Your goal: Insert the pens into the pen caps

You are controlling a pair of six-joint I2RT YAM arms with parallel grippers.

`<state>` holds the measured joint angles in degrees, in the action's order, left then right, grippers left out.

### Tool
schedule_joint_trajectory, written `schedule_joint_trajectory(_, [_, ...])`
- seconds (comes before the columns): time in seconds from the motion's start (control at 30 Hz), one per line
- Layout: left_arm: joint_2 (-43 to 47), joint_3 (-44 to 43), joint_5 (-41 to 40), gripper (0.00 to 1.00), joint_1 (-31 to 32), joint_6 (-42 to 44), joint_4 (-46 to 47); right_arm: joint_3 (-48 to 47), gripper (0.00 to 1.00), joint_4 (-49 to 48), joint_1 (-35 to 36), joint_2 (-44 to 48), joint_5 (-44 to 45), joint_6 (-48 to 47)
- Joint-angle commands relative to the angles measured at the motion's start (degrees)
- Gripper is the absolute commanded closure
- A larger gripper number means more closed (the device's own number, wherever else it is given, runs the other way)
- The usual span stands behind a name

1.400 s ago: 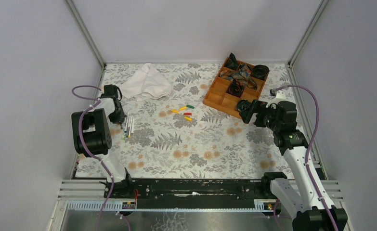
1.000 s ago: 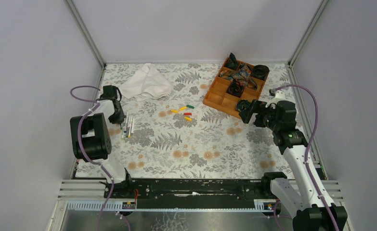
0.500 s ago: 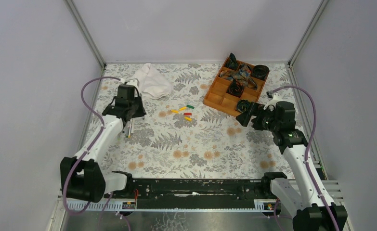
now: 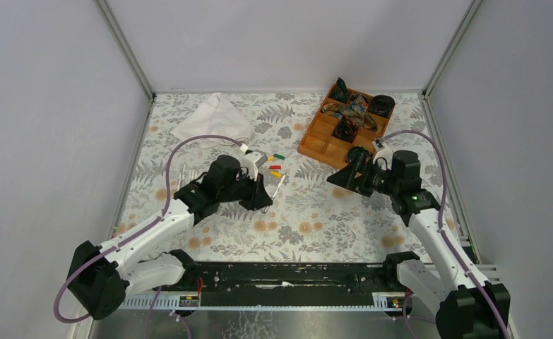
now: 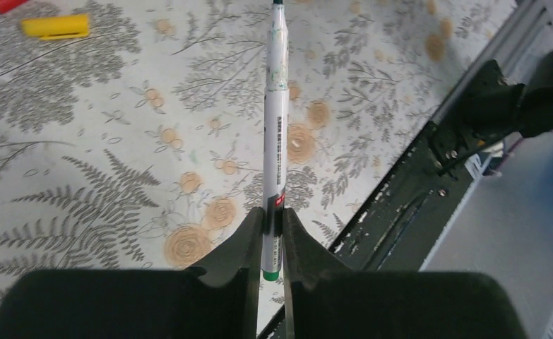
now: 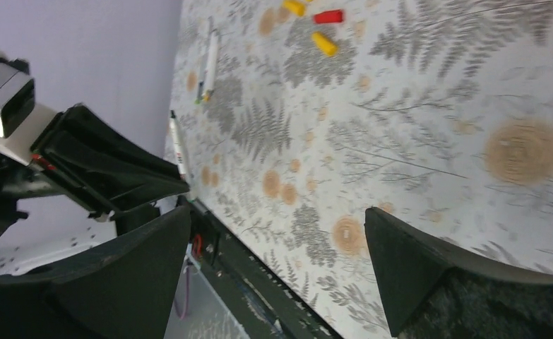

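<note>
My left gripper (image 4: 265,199) is shut on the green-ended tail of a white pen (image 5: 274,134), which points forward over the floral table. Its tip ends just short of the pen caps. The caps lie close together in the middle: green (image 4: 279,156), red (image 4: 275,167) and yellow (image 5: 54,27). In the right wrist view the red cap (image 6: 328,16) and an orange-yellow cap (image 6: 323,44) show too. Other pens (image 6: 208,60) lie together further left on the table. My right gripper (image 4: 345,178) hangs open and empty to the right of the caps, facing the left gripper.
An orange compartment tray (image 4: 314,138) with black coiled bands stands at the back right, just behind the right gripper. A white cloth (image 4: 213,119) lies at the back left. The black rail (image 4: 280,275) runs along the near edge.
My left arm has swung from the pens at the left edge toward the middle, carrying one pen with it. The right gripper has shifted a little left and nearer, staying open.
</note>
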<state>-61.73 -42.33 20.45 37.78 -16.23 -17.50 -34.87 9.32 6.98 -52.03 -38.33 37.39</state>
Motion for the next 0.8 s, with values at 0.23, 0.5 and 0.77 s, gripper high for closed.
schedule_joint_trajectory(0.23, [0.6,1.1,7.9,1.00,5.4,1.0,8.0,-0.4,0.03,-23.7,17.2,-7.8,0.6,15.2])
schedule_joint_trajectory(0.5, [0.3,1.0,7.1,1.00,7.1,1.2,7.9,-1.8,0.22,-24.8,22.0,-10.7,2.6,15.1])
schedule_joint_trajectory(0.77, [0.2,0.6,6.4,1.00,7.5,1.8,7.0,-2.3,0.48,-25.7,23.4,-12.0,2.0,14.9])
